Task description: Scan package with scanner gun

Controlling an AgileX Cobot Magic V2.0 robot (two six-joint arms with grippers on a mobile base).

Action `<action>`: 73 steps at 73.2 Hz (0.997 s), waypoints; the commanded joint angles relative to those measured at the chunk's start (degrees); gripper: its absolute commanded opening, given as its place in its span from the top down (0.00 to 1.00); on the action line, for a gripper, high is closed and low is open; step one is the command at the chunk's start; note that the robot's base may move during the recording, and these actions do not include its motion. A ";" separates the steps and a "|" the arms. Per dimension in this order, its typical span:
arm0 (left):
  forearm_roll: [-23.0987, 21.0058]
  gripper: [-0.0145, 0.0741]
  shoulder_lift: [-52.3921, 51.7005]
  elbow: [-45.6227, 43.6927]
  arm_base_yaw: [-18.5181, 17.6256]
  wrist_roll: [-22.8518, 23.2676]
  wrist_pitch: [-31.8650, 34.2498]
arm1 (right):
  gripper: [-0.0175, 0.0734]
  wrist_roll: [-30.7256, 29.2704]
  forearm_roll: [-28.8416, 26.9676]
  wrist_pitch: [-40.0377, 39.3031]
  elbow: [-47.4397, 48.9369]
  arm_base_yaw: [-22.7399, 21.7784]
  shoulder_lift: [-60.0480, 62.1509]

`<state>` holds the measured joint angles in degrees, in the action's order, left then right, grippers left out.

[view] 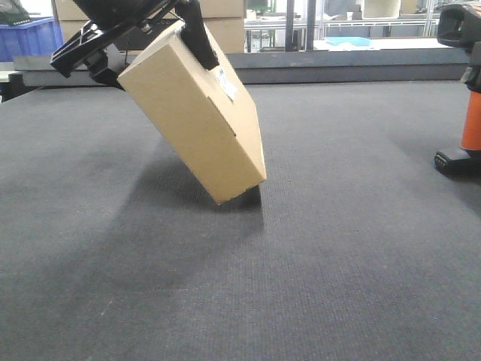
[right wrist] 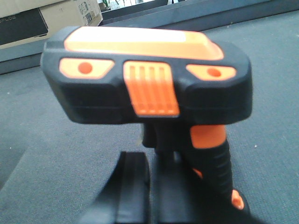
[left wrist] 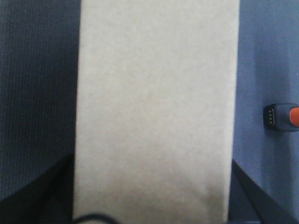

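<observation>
The package is a tan cardboard box with a small white label. It hangs tilted, with its lower corner touching the grey table. My left gripper is shut on its upper end. In the left wrist view the package fills the middle, between the black fingers of the left gripper. The scanner gun stands at the right edge and also shows in the left wrist view. In the right wrist view its head is very close. The right gripper sits low beside the handle, its hold unclear.
A bigger cardboard box with a black panel stands at the table's far side. A blue crate and stacked cardboard boxes stand behind a raised ledge along the back edge.
</observation>
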<state>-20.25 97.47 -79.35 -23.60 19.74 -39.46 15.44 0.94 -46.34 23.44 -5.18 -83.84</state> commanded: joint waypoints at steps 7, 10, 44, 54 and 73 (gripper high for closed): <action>-0.07 0.96 -0.33 -0.09 -0.46 0.33 1.31 | 0.37 0.12 -4.48 -0.73 0.39 -0.03 -0.10; -0.07 0.96 -0.33 -0.09 -0.46 0.33 1.31 | 0.30 0.12 -5.68 -0.27 0.39 -0.03 -0.10; -0.07 0.96 -0.33 -0.09 -0.46 0.33 1.31 | 0.19 0.12 -6.26 -4.49 0.60 -0.03 -4.62; -0.07 0.96 -0.33 -0.09 -0.46 0.33 1.31 | 0.19 0.12 -6.17 -9.40 0.60 -0.03 -7.12; -0.07 0.96 -0.33 -0.09 -0.46 0.33 1.31 | 0.19 0.12 -5.43 -9.78 4.06 -0.03 -9.32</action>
<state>-20.12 97.47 -79.35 -23.60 19.74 -39.46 15.44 -4.98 -54.43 25.95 -5.18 -92.48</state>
